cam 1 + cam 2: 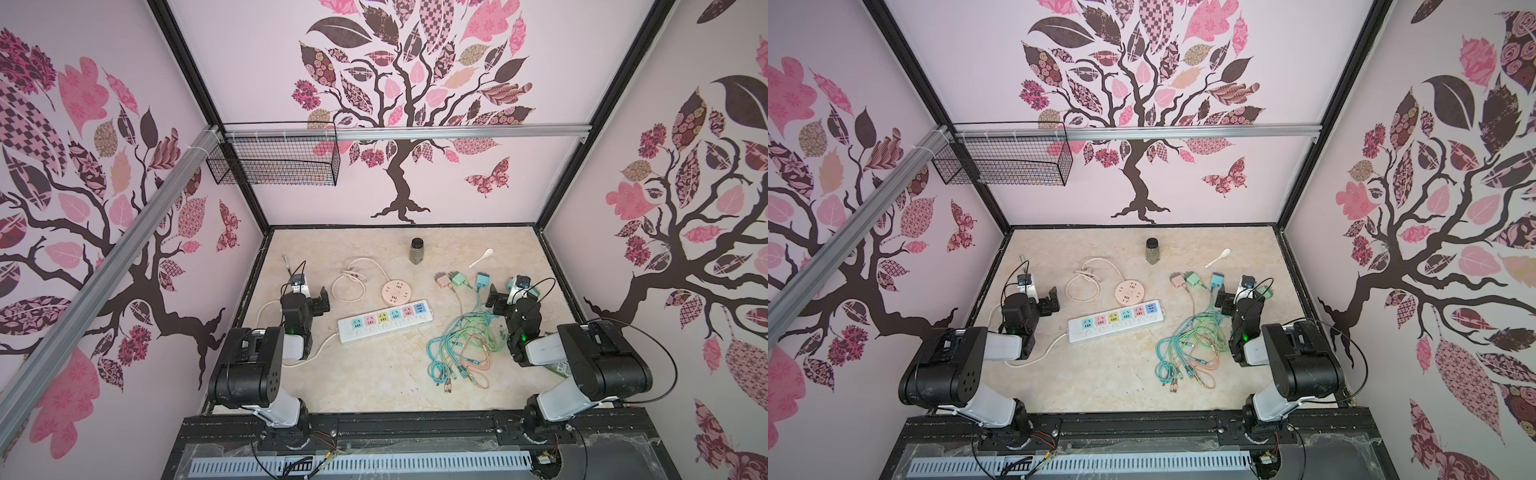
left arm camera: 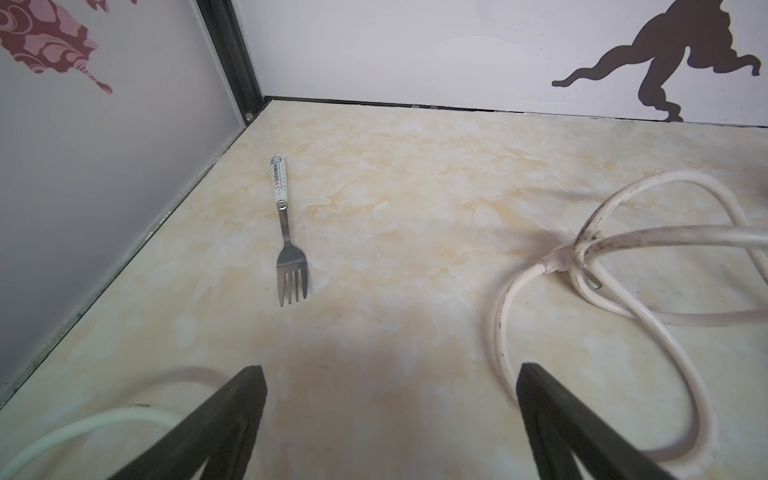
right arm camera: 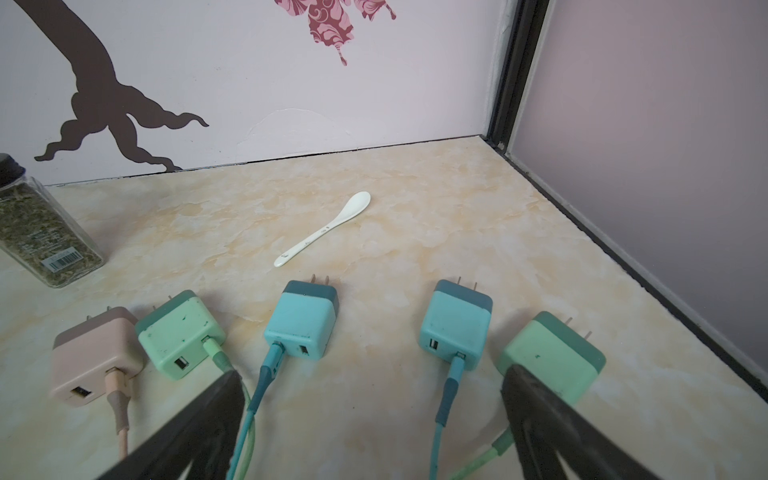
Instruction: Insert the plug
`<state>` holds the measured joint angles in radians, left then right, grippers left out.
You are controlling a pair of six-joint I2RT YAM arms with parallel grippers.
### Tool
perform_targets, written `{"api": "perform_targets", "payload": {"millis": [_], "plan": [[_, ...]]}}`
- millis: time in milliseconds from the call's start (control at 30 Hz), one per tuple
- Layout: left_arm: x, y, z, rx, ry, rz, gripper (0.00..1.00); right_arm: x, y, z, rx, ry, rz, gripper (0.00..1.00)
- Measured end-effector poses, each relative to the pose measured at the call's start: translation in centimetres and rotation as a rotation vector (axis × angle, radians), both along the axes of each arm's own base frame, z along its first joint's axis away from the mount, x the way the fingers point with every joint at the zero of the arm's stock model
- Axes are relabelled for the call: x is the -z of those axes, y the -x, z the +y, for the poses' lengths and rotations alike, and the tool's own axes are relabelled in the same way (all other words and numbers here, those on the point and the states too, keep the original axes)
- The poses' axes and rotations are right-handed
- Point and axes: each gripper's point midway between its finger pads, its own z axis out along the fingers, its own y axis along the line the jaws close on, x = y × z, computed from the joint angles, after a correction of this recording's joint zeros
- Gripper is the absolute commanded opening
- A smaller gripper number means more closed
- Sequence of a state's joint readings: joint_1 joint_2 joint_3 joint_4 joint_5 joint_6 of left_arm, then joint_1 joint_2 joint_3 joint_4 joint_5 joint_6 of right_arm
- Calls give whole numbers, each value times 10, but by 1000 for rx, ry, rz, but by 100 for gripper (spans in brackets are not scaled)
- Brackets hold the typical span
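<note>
**A:** Left jaws?

**B:** Wide apart, nothing between them, low over bare table [image 2: 395, 199]. A fork [image 2: 291, 232] lies ahead of them, tines pointing back toward the jaws. A looped white cord [image 2: 623, 266] lies off to one side and passes close by one finger [image 2: 552, 419].

**A:** Right jaws?

**B:** Also wide apart, and empty. Five plugs lie in a row just ahead, prongs pointing away from the jaws:
- pink plug [image 3: 97, 355]
- green plug [image 3: 180, 332]
- teal plug [image 3: 301, 320]
- second teal plug [image 3: 455, 324]
- second green plug [image 3: 552, 357]

The second teal plug lies ahead of the gap, near one finger. The second green plug is partly hidden behind that finger [image 3: 548, 419]. Contact there: cannot tell.

**A:** Sockets?

**B:** The power strip [image 1: 382, 321] lies flat on the table between the two sets of jaws, nearer the left ones. A round pink socket hub [image 1: 395, 291] sits just beside it. All five plugs lie loose, apart from the strip.

**A:** Anything else?

**B:** A cable tangle [image 1: 465, 345] trails back from the plugs, beside the right arm. Beyond the plugs, farther from the right jaws, are a white spoon [image 3: 324, 228] and a herb jar [image 3: 41, 232].
</note>
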<state>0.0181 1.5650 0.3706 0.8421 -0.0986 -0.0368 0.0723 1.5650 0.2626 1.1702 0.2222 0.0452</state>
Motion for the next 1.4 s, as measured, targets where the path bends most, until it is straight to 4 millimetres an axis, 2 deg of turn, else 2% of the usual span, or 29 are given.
{"api": "perform_targets", "payload": {"millis": [667,767,867,933,1167,1333,1400], "plan": [[0,0,0,6,3,0,98,0,0,2,-9,-1,6,100],[-3,1,1,-3,1,4,98,-4,-6,3,-14,1,39,100],[-17,0,4,-28,-3,-2,98,-26,-16,4,-15,1,16,99],[-29,-1,6,-50,-7,-21,97,-34,-16,3,-12,1,4,100],[-57,-6,0,-132,-64,-4,96,-36,-20,-3,29,2,110,100],[-76,-13,-22,-109,-56,12,95,-35,-22,-10,85,-9,214,96],[-85,-14,-30,-92,-30,13,95,-40,-25,-13,109,-20,243,93]]}}
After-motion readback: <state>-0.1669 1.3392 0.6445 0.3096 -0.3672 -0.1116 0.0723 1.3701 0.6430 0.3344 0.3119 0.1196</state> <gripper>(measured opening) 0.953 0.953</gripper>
